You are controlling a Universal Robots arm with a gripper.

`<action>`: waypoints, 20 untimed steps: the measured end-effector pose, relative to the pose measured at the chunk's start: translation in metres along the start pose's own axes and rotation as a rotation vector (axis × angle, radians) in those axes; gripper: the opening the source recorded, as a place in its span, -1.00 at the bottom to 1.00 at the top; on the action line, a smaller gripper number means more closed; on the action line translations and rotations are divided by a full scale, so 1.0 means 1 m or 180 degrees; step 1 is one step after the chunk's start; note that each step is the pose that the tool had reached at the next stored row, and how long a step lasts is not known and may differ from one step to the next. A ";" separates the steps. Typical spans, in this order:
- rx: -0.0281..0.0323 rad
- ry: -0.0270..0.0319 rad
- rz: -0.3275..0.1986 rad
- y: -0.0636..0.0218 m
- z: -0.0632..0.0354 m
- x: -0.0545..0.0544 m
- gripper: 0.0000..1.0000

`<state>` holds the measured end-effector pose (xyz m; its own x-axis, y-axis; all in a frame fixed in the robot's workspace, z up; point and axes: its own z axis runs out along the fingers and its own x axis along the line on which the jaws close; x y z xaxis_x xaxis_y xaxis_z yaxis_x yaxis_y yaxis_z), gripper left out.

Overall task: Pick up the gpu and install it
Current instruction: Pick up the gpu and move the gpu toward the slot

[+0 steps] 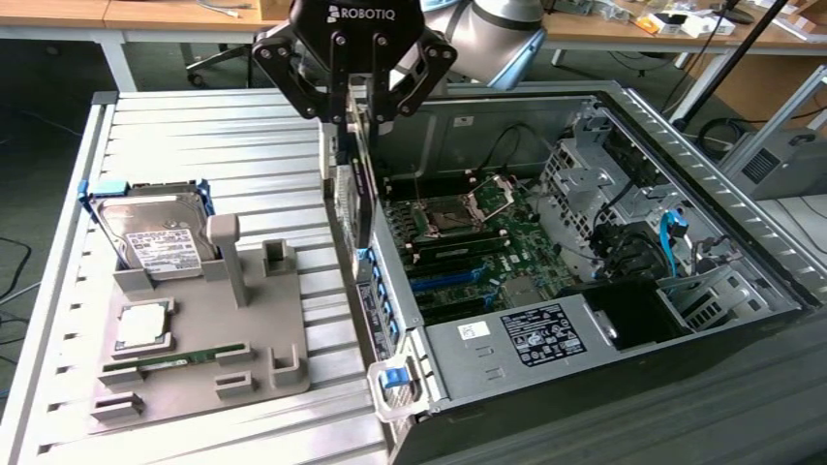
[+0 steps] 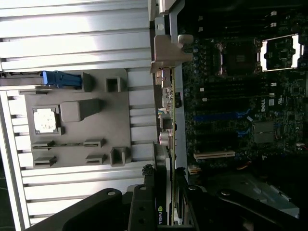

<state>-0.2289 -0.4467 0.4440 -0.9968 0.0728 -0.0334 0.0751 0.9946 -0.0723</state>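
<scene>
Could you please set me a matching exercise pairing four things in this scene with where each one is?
1. gpu
2. hard drive
3. memory stick
4. motherboard

A. lying flat in the grey fixture
B. inside the open case
C. held edge-on in the gripper
D. leaning, white label showing

Pairs: 1-C, 2-D, 3-A, 4-B

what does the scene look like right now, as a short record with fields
gripper: shut on the graphics card
graphics card: held on edge over the case wall beside the tray, not yet in the motherboard
computer case: open, lying on its side
grey tray: beside the case, holds hard drive, memory stick, chip
</scene>
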 end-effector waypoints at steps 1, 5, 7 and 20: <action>0.0000 0.0000 0.0000 0.0000 0.0000 0.000 -0.45; 0.0000 0.0000 0.0000 0.0002 0.0000 -0.002 -0.45; 0.0000 0.0000 0.0000 0.0002 0.0000 -0.003 -0.45; 0.0000 0.0000 0.0000 0.0006 0.0002 -0.008 -0.45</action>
<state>-0.2208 -0.4467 0.4440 -0.9968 0.0728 -0.0333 0.0751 0.9945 -0.0724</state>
